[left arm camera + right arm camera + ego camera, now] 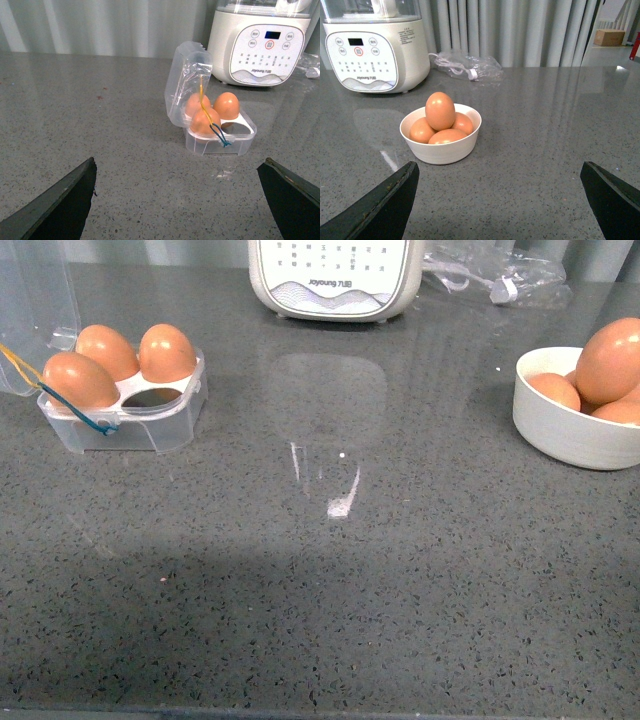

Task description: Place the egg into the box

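The clear plastic box point(150, 425) stands at the far left with its lid open, holding three orange-brown eggs; one cell point(152, 397) is empty. It also shows in the left wrist view point(220, 137). More eggs lie piled in a white bowl point(570, 435) at the far right, the top egg point(440, 111) standing highest. My left gripper point(180, 200) is open and empty, well short of the box. My right gripper point(500, 200) is open and empty, short of the bowl point(440, 150). Neither arm shows in the front view.
A white kitchen appliance point(335, 280) stands at the back centre. A clear plastic bag with a cord point(495, 280) lies at the back right. Grey speckled countertop point(330, 570) stretches between box and bowl.
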Available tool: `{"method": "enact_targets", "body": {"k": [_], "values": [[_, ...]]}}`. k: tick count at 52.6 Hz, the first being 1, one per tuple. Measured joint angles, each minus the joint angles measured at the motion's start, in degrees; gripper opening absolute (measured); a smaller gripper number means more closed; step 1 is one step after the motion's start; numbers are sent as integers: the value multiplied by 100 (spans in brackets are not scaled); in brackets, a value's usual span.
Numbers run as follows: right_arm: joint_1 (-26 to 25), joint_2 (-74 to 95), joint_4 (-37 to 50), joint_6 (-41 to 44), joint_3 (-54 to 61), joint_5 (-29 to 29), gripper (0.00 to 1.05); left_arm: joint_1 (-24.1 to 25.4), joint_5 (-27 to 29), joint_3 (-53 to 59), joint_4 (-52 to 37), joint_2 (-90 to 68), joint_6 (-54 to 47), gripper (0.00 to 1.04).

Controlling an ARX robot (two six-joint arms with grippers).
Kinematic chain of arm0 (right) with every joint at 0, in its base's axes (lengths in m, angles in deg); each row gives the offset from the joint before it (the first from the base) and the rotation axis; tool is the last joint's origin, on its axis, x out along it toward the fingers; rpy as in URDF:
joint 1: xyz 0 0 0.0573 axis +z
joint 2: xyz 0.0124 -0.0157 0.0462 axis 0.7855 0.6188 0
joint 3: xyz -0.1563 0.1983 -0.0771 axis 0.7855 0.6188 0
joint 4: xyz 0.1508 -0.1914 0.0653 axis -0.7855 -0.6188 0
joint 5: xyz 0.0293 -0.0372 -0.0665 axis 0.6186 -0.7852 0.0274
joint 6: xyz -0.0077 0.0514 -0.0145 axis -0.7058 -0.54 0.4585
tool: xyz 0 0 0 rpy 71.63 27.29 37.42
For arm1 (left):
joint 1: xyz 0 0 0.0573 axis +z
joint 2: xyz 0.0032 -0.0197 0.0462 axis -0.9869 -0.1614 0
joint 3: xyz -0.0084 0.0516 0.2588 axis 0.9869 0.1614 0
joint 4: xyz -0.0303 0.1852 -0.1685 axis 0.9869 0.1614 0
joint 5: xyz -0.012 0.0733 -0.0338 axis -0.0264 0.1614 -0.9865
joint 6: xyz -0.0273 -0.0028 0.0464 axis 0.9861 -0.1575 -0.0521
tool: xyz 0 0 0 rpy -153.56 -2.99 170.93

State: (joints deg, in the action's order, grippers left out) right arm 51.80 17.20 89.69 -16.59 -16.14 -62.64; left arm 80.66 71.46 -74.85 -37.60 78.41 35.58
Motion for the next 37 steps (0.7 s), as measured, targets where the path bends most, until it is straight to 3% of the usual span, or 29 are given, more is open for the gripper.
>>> {"method": "enact_targets", "body": {"k": [37], "values": [[0, 0, 0, 0, 0, 2, 98, 0, 2, 0, 0, 0, 0, 98]]}}
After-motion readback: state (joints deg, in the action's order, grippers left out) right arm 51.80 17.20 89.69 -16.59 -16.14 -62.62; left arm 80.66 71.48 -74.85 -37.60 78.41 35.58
